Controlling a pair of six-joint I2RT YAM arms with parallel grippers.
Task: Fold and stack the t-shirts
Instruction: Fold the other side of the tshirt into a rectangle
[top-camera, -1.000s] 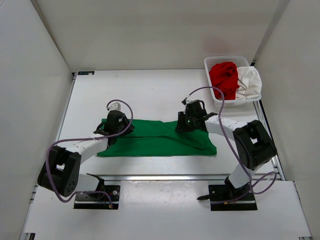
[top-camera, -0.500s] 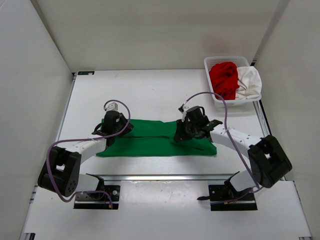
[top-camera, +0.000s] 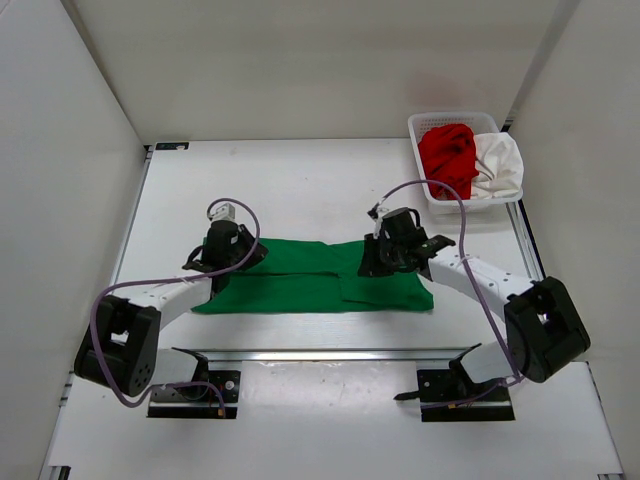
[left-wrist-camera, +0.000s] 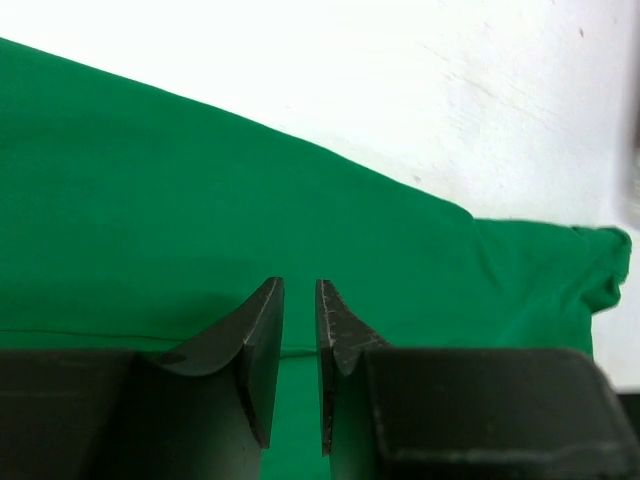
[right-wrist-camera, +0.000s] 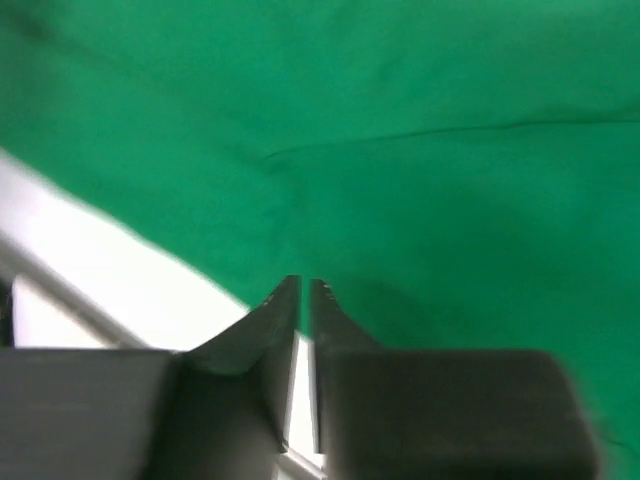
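The green t-shirt (top-camera: 300, 280) lies flat on the table as a long folded strip, running left to right in front of both arms. My left gripper (top-camera: 221, 266) stands over its left end, jaws almost together with nothing between them (left-wrist-camera: 300, 290); green cloth (left-wrist-camera: 200, 180) fills the view below. My right gripper (top-camera: 373, 264) is over the strip's right half, jaws shut and empty (right-wrist-camera: 303, 285), at the cloth's edge (right-wrist-camera: 400, 120). The red t-shirt (top-camera: 448, 152) and the white t-shirt (top-camera: 500, 160) lie crumpled in the basket.
A white mesh basket (top-camera: 416, 128) stands at the back right corner of the white table (top-camera: 300, 190). White walls close in the table at the left, back and right. A metal rail runs along the near edge (top-camera: 320, 353).
My right arm has swung its elbow out to the right and its gripper shifted slightly right. The shirt's right part now lies flatter. My left gripper has barely moved.
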